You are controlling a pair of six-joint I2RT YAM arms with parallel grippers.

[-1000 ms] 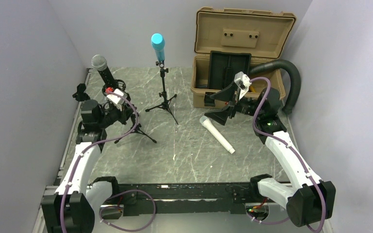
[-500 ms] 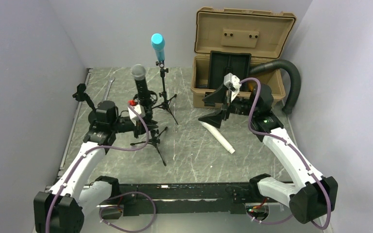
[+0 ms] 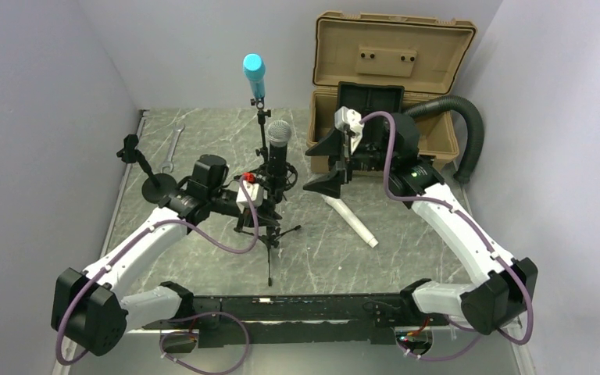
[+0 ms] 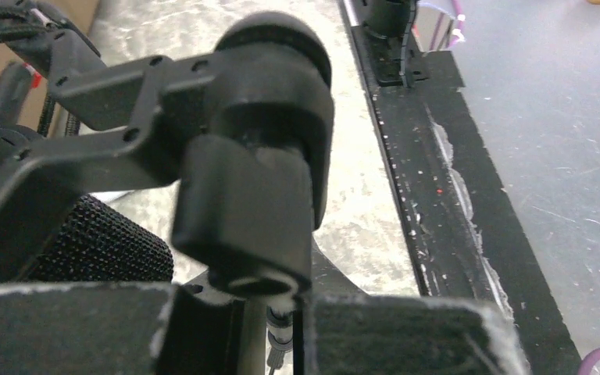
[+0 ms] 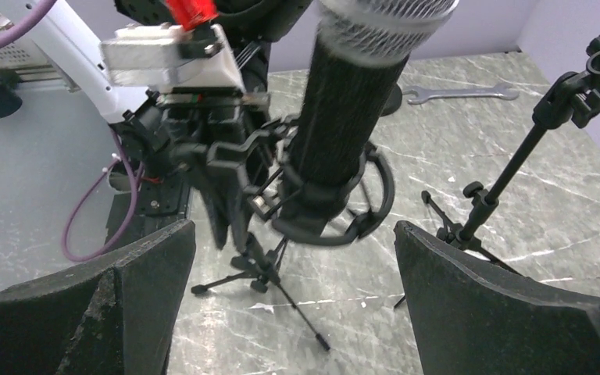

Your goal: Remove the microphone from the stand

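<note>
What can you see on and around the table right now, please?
black microphone: one, black with silver grille, upright in its mount, centre.
tripod stand: one, black, under it.
blue microphone: one, blue, on the rear stand.
rear stand: one, black, behind centre.
white microphone: one, white, lying right of centre.
case: one, tan, open, rear right.
hose: one, black, beside the case.
wrench: one, silver, rear left.
round-base stand: one, black, left.
table: one, grey marble.
left hand: one, black, shut on the tripod stand.
right hand: one, black, open, beside the black microphone.
</note>
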